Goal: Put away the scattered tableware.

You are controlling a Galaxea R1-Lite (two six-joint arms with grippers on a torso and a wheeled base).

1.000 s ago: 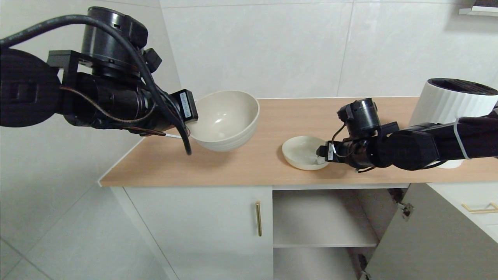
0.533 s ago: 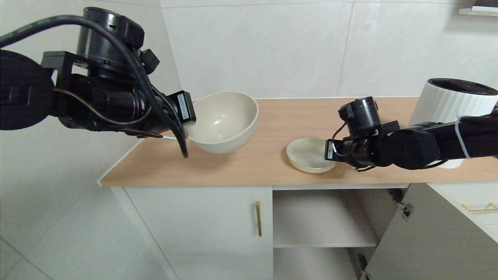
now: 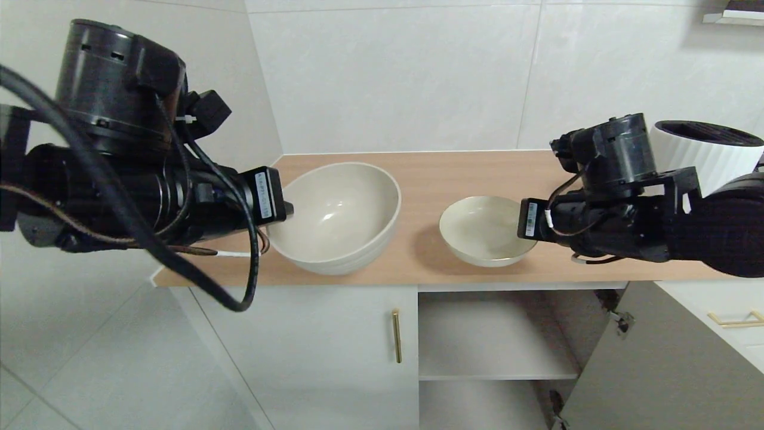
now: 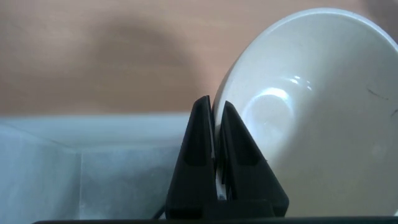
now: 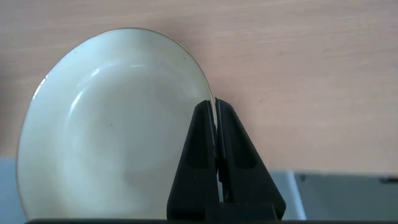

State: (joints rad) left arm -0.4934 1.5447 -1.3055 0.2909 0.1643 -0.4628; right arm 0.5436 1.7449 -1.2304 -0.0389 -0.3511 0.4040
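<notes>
Since each hold is only a thin pinch on a rim, both look risky: the left gripper is clamped on the big bowl, the right gripper on the small bowl, both tilted over the counter's front edge. Either bowl could pivot, slip and drop past the open shelf.

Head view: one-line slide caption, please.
Left gripper holds the large bowl by its rim, right gripper the small bowl, both over the wooden counter.

The light wood countertop bears a white ribbed container standing upright at its right end.
</notes>
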